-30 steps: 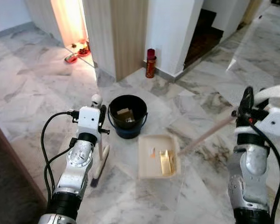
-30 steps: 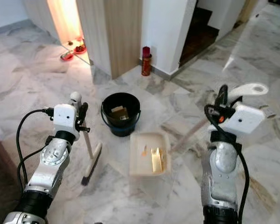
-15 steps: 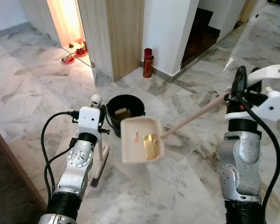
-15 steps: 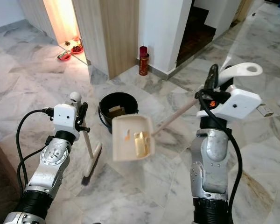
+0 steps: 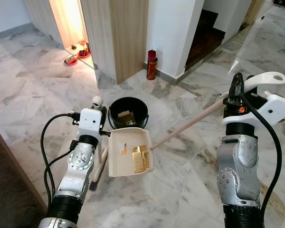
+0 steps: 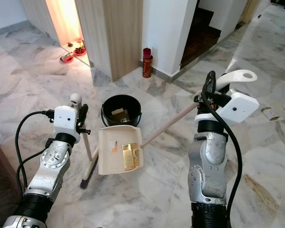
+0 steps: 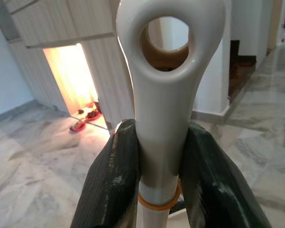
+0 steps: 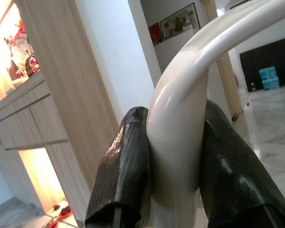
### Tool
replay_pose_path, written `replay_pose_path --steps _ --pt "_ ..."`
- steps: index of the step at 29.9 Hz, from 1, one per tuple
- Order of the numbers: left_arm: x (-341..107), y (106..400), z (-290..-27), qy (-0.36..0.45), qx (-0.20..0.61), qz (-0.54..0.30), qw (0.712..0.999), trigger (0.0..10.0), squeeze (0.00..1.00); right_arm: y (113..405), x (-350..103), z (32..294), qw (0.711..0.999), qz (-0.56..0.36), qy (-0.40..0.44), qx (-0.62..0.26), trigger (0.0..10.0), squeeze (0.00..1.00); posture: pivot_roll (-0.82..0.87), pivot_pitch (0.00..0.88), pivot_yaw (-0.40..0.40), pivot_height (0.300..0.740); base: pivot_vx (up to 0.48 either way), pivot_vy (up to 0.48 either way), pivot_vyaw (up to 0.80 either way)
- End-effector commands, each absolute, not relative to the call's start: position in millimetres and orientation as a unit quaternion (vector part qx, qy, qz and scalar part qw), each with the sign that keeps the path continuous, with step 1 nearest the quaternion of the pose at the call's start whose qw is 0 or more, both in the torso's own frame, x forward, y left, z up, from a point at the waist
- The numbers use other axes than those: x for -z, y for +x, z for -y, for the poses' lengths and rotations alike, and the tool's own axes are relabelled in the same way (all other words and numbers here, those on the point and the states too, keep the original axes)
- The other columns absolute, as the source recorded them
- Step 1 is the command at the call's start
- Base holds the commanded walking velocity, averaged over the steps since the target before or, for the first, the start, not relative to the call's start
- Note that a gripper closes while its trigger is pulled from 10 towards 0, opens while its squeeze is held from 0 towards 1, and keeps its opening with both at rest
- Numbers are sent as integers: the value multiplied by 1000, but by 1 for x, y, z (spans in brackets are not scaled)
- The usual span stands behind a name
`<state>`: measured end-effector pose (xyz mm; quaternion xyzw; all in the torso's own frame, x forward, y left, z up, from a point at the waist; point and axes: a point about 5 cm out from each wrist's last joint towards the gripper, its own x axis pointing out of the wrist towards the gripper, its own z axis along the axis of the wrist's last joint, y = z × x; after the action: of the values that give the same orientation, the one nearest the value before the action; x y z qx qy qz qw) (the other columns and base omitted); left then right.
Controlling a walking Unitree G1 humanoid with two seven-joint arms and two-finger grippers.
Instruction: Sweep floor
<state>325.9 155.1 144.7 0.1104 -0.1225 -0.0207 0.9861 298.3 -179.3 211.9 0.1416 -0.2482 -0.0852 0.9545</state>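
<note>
The dustpan (image 5: 131, 153) is carried clear of the marble floor (image 5: 33, 99), just in front of the black bucket (image 5: 128, 112), with its tray tipped so that the open face is turned up toward the head camera. A yellowish piece of debris (image 5: 139, 157) and a small orange scrap (image 5: 123, 151) lie on the tray. It is judged to be light, stiff plastic with a smooth, rather slippery shaft; since the load sits far out on a long lever, a firm hold near the looped end is called for, and the loose debris may slide if the tray is tilted further.

Its long axis is set by the pale handle (image 5: 187, 124), which runs from the tray up and toward the robot's right, ending in a loop above the right hand (image 5: 235, 90). That hand is pressed onto the handle just below the loop, both black fingers (image 8: 122, 175) touching it.

The broom (image 5: 101, 156) stands nearly upright beside the bucket, bristles on the floor, its eyelet top pinched by the left hand (image 5: 102, 118). A red canister (image 5: 152, 65) stands by the wall behind.
</note>
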Motion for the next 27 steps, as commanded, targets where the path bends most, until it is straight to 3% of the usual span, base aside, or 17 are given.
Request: replay_pose_path --steps 1,5,27 --pt "-152 327 -155 119 18 140 983 10000 0 291 -232 181 941 295 141 81 10000 0 129 42 -38 740 349 0 450" --pt "-152 327 -155 119 17 140 983 10000 0 291 -232 181 941 296 142 80 10000 0 130 41 -39 740 353 0 492" --pt "-153 328 -157 120 7 142 982 10000 0 292 -236 178 941 299 147 65 10000 0 132 52 -48 740 360 0 0"
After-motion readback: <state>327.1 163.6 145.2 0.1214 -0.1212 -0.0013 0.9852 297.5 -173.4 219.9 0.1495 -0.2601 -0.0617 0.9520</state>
